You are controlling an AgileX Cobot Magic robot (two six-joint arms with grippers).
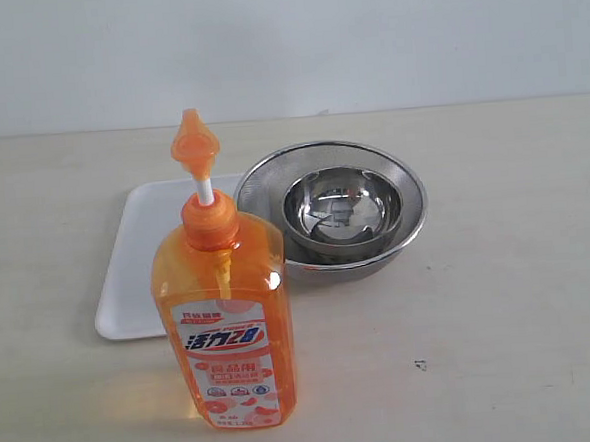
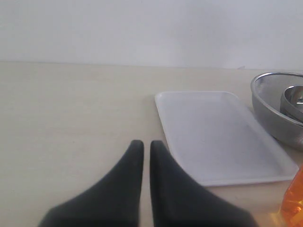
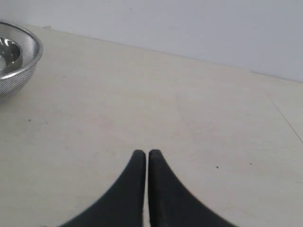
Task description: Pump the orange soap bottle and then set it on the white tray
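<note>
The orange soap bottle (image 1: 226, 320) stands upright at the table's front, its pump head (image 1: 192, 145) raised on a white stem. Just behind it lies the white tray (image 1: 142, 255), partly hidden by the bottle. In the left wrist view the tray (image 2: 218, 135) shows in full and only a sliver of the bottle (image 2: 293, 201) enters at the edge. My left gripper (image 2: 143, 144) is shut on nothing, above bare table beside the tray's near corner. My right gripper (image 3: 143, 154) is shut too, over bare table. Neither gripper appears in the exterior view.
A round steel mesh bowl (image 1: 273, 182) with a smaller steel bowl (image 1: 340, 213) inside stands right of the tray, touching its edge. Its rim also shows in the left wrist view (image 2: 265, 101) and right wrist view (image 3: 26, 52). A pale wall (image 1: 284, 41) backs the table.
</note>
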